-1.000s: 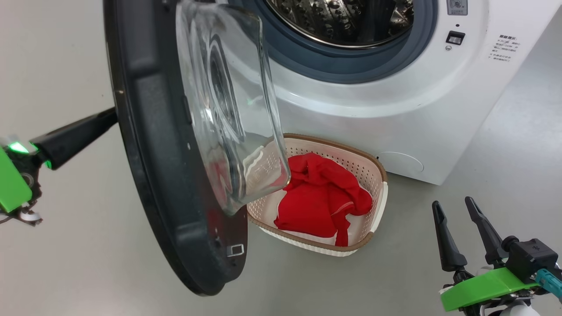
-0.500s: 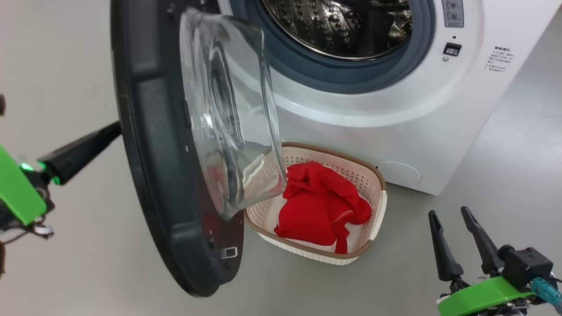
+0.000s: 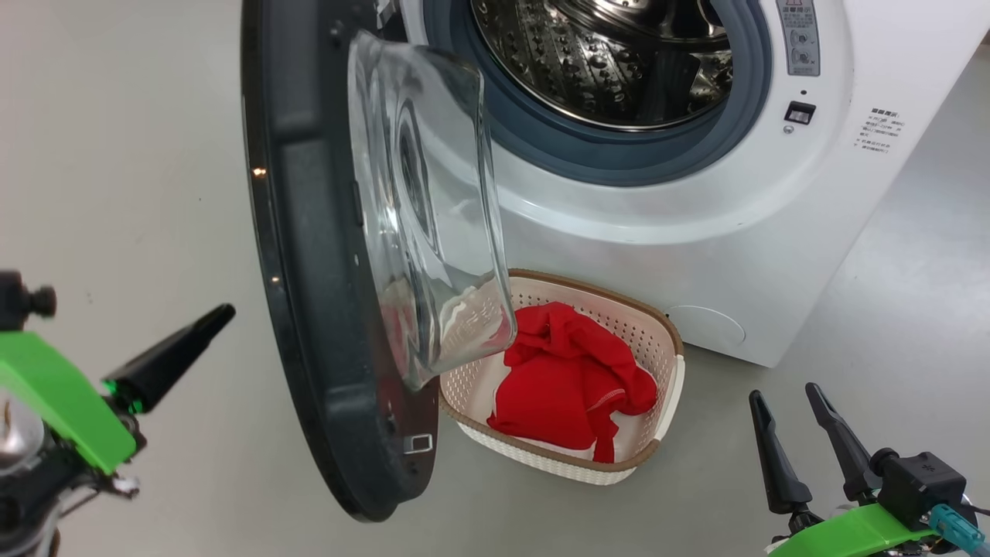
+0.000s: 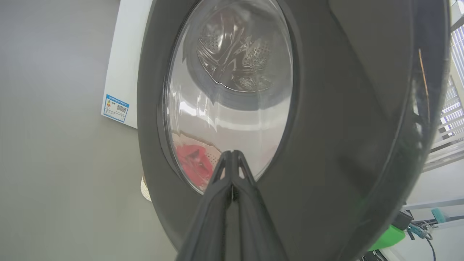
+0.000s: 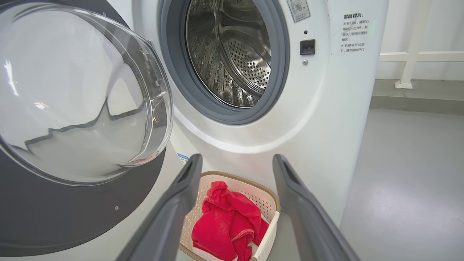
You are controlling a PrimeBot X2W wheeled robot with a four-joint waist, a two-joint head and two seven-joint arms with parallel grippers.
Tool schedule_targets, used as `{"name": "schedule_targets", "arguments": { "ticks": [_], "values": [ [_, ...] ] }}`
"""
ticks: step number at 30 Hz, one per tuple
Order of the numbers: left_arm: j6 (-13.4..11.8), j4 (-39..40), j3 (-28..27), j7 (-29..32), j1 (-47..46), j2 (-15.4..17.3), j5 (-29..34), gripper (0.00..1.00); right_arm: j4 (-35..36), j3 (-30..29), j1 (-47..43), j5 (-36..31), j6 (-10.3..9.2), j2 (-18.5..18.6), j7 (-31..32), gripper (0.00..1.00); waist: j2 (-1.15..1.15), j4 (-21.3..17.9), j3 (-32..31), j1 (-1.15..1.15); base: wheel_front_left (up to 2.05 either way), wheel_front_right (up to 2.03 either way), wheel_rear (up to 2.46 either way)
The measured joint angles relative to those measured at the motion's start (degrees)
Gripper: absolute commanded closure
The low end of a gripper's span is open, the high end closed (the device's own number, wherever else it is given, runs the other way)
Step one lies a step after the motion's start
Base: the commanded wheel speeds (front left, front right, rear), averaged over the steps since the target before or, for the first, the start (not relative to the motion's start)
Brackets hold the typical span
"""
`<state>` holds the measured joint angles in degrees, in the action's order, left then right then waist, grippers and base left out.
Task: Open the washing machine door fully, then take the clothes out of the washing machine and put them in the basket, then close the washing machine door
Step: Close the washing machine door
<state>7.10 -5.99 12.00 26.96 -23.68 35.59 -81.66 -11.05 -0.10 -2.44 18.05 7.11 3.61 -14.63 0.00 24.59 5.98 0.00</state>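
The washing machine (image 3: pixel 696 232) stands with its door (image 3: pixel 309 325) swung out about halfway, the glass bowl (image 3: pixel 425 209) facing the steel drum (image 3: pixel 603 62). What shows of the drum is bare metal. The red clothes (image 3: pixel 572 379) lie in the cream basket (image 3: pixel 671 363) on the floor under the opening. My left gripper (image 3: pixel 220 316) is shut and empty, just left of the door's outer face and apart from it. In the left wrist view, the left gripper (image 4: pixel 232 154) points at the door's window (image 4: pixel 228 90). My right gripper (image 3: pixel 783 396) is open and empty, low at the right of the basket. In the right wrist view, the right gripper (image 5: pixel 236 159) faces the basket (image 5: pixel 270 204) and the clothes (image 5: pixel 224 224).
Grey floor (image 3: pixel 139 155) lies to the left of the door and to the right of the machine (image 3: pixel 913 294). A small blue label (image 4: pixel 116 108) sits on the machine's white side. A white railing (image 5: pixel 409 54) stands behind at the right.
My left gripper has moved down and slightly to the right, so its tip now stands clear of the door's edge. The head camera has shifted. The right gripper has kept its place.
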Motion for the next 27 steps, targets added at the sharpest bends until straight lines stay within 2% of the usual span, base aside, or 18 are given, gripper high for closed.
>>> {"name": "schedule_targets", "arguments": {
  "ticks": [1, 4, 5, 6, 7, 17, 27],
  "values": [
    [0.0, -0.13, 0.33, -0.91, 0.56, 0.01, 0.0, 0.7, 0.0, 0.05, -0.01, 0.0, 0.0, 0.01, 0.0, 0.0, 0.0, 0.05, -0.07, 0.0, 0.0, 0.0, 0.0],
    [0.0, -0.94, 0.76, -4.05, 2.37, 0.03, 0.0, 0.43, 0.05, 0.33, -0.01, 0.0, 0.0, 0.0, 0.0, 0.0, 0.0, 0.25, -0.11, 0.0, 0.0, 0.0, 0.0],
    [0.0, -1.32, 1.04, -5.04, 2.91, 0.05, 0.01, 0.3, 0.05, 0.38, -0.01, 0.0, 0.0, 0.01, 0.0, 0.0, 0.0, 0.35, -0.1, 0.0, 0.0, 0.0, 0.0],
    [0.0, -1.66, 1.3, -6.1, 3.5, 0.11, 0.08, 0.11, 0.08, 0.45, -0.01, 0.0, 0.0, 0.01, 0.0, 0.0, 0.0, 0.43, -0.07, 0.0, 0.0, 0.0, 0.0],
    [0.0, -1.99, 1.71, -7.14, 4.03, 0.2, 0.38, 0.0, 0.08, 0.49, -0.01, 0.0, 0.0, 0.03, 0.0, 0.0, 0.0, 0.53, -0.01, 0.0, 0.0, 0.0, 0.0],
    [0.0, -4.65, 5.12, -18.09, 8.67, -0.27, 0.97, 0.0, 0.01, 0.96, 0.0, 0.0, 0.0, 0.18, 0.0, 0.0, 0.0, 0.77, 0.36, 0.0, 0.0, 0.0, 0.0],
    [0.0, -9.49, 10.9, -29.99, 11.31, -1.07, 5.22, 0.0, -0.03, 1.13, 0.02, 0.0, 0.0, 0.34, 0.0, 0.0, 0.0, 0.53, 0.73, 0.0, 0.0, 0.0, 0.0]
  ]
}}
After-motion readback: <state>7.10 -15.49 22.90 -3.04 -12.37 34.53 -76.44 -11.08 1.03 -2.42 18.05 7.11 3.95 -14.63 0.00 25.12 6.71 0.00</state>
